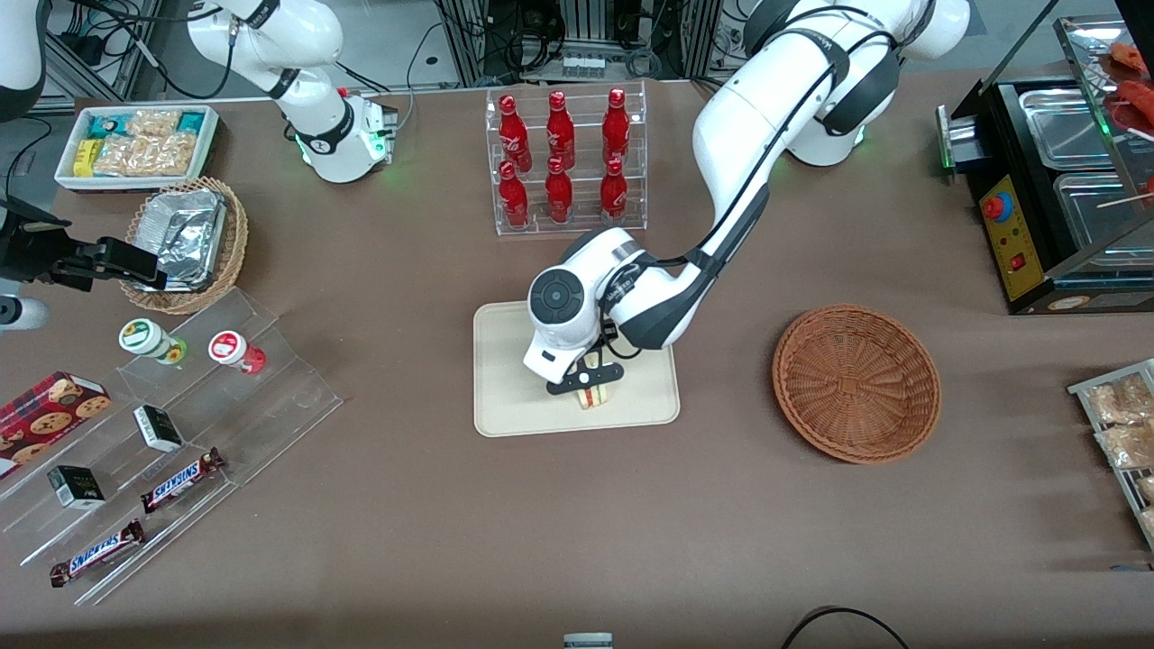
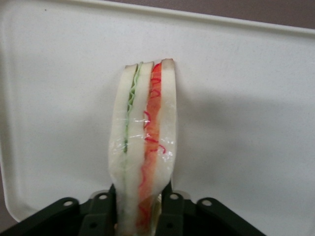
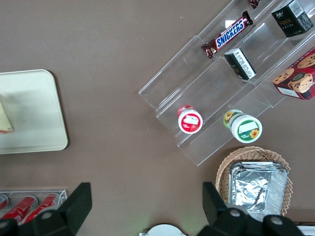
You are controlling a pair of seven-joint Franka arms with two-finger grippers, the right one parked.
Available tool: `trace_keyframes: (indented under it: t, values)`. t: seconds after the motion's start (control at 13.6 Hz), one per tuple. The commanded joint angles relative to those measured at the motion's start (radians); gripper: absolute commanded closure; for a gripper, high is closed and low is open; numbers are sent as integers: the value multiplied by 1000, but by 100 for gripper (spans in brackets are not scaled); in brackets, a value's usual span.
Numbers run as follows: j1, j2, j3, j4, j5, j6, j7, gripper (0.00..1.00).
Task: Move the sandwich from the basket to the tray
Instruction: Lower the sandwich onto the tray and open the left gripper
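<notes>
The sandwich (image 1: pixel 592 397) (image 2: pixel 145 137) is a wedge of white bread with green and red layers. It stands on edge at the cream tray (image 1: pixel 505 406) (image 2: pixel 246 123), near the tray edge closest to the front camera; I cannot tell if it touches the tray floor. My gripper (image 1: pixel 588 386) (image 2: pixel 140 216) is shut on the sandwich, one black finger (image 2: pixel 170 204) pressing on each bread face. The reddish-brown basket (image 1: pixel 856 383) sits beside the tray toward the working arm's end and holds nothing. The right wrist view shows the tray (image 3: pixel 34 108) and a sliver of sandwich (image 3: pixel 5 120).
A clear rack of red bottles (image 1: pixel 563 162) stands farther from the camera than the tray. Toward the parked arm's end are a clear stepped display with snacks (image 1: pixel 171 424), a tan basket of foil containers (image 1: pixel 185 239) and a white snack bin (image 1: pixel 135 144). A black food warmer (image 1: pixel 1055 180) sits at the working arm's end.
</notes>
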Motion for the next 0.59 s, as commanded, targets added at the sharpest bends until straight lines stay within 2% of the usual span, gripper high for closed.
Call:
trace_keyframes:
  t: [0.0,0.37,0.51]
  values:
    - [-8,0,6,37,-8,-9,-21,0]
    - [6,-133,3,42,-8,-111,8,0]
    - [11,-193,3,44,-9,-185,88,0]
